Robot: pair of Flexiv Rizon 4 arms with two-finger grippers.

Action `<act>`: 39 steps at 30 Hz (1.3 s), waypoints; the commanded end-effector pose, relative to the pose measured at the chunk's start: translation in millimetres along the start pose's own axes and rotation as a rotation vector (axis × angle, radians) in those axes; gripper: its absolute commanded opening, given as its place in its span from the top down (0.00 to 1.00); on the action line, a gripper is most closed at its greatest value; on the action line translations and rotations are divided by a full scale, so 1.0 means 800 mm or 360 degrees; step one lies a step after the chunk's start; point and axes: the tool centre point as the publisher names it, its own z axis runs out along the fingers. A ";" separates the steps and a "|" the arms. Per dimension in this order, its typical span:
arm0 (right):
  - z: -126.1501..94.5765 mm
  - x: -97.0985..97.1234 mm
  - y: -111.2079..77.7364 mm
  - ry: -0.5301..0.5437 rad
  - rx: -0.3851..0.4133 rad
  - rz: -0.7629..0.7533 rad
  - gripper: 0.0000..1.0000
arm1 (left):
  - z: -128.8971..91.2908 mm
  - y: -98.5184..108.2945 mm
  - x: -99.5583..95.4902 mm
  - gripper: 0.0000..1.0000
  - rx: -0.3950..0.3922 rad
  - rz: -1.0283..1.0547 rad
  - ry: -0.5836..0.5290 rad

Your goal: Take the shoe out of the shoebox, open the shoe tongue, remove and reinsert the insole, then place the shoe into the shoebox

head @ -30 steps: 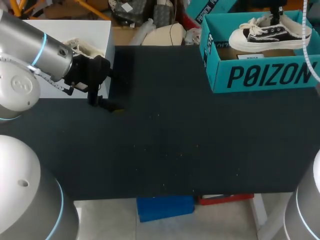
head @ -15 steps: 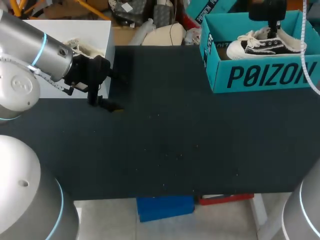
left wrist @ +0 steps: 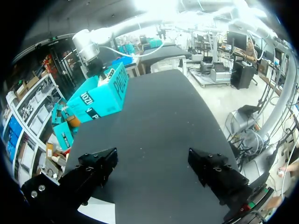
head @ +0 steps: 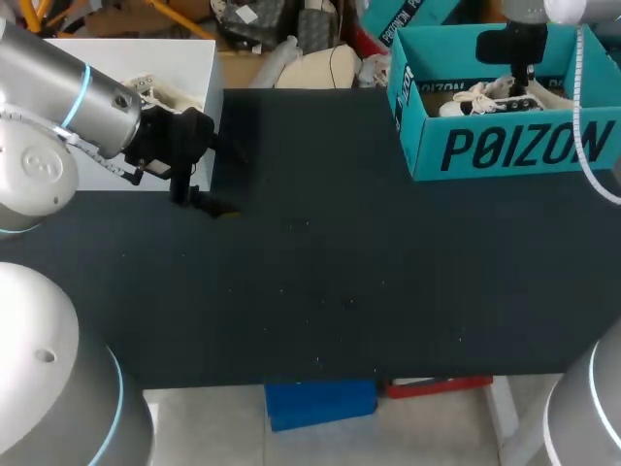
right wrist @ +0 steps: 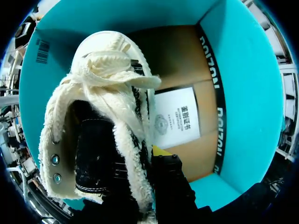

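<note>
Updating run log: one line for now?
right tool: shut on shoe, inside box | left tool: open, over table

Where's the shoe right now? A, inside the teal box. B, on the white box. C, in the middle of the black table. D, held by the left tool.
A: the shoe sits low between the walls of the teal box, as the head and right wrist views both show.

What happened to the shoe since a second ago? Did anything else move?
The right gripper carried the shoe down into the shoebox. Before, the shoe was up above the rim; now it is low inside, and the gripper still holds it. The left gripper stayed where it was, open.
</note>
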 end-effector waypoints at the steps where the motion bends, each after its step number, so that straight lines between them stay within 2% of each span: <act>1: 0.016 -0.012 0.005 0.0036 0.0007 0.0013 1.00 | 0.001 0.000 0.001 0.00 -0.0004 0.0000 -0.0007; 7: 0.032 -0.010 0.011 0.0095 0.0017 0.0034 0.99 | 0.001 0.000 0.001 0.00 -0.0004 0.0000 -0.0007; 8: 0.033 -0.010 0.011 0.0090 0.0013 0.0033 0.71 | 0.001 0.000 0.001 0.00 -0.0004 0.0000 -0.0007; 9: 0.034 -0.010 0.011 0.0091 0.0015 0.0031 0.52 | 0.001 0.000 0.001 0.00 -0.0004 0.0000 -0.0007; 13: 0.031 -0.005 0.011 0.0116 0.0037 0.0053 0.58 | 0.001 0.000 0.001 0.00 -0.0004 0.0000 -0.0007; 18: 0.009 -0.001 0.001 0.0075 0.0068 0.0102 0.55 | 0.001 0.000 0.001 0.00 -0.0004 0.0000 -0.0007; 25: -0.061 0.005 -0.011 -0.0068 0.0155 0.0173 0.62 | 0.001 0.000 0.001 0.00 -0.0004 0.0000 -0.0007; 31: -0.136 0.021 -0.012 -0.0221 0.0210 0.0238 0.59 | 0.001 0.000 0.001 0.00 -0.0004 0.0000 -0.0007; 34: -0.168 0.037 -0.002 -0.0272 0.0199 0.0281 0.55 | 0.001 0.000 0.001 0.00 -0.0004 0.0000 -0.0007; 39: -0.203 0.075 0.023 -0.0272 0.0158 0.0393 0.51 | 0.001 0.000 0.001 0.00 -0.0004 0.0000 -0.0007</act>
